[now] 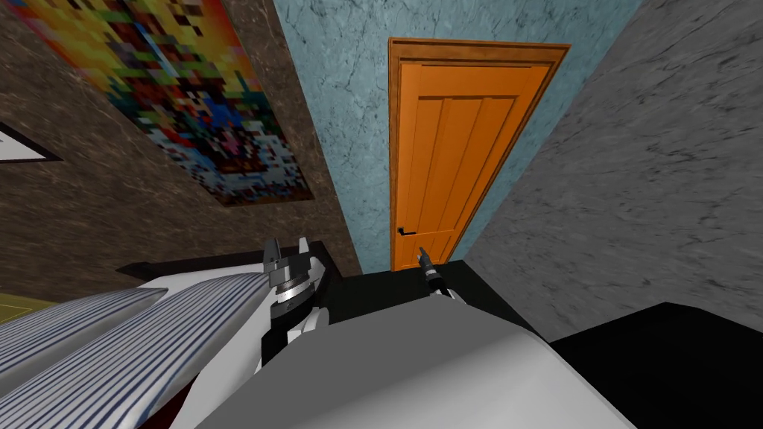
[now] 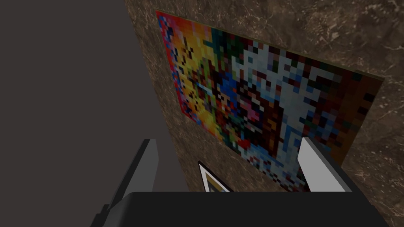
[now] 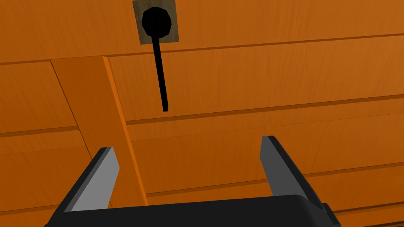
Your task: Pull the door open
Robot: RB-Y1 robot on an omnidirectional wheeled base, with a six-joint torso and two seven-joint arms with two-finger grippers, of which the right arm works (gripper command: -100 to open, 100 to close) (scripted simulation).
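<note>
not pulled yet. facing the shut orange door [image 3: 276, 71] with right gripper [image 3: 188, 146] wide open, empty; black handle [image 3: 159, 75] just ahead, not grabbed. left gripper [image 2: 228, 141] open, empty too. next: grab, pull.

Orange door [image 1: 454, 149], black handle [image 3: 161, 79]

A multicoloured, pixelated rectangular picture [image 1: 179, 89] hangs on the brown marbled wall [image 1: 89, 216], near a small dark-framed white picture [image 1: 19, 145]. White, blue-striped bedding [image 1: 112, 350] lies below them.
</note>
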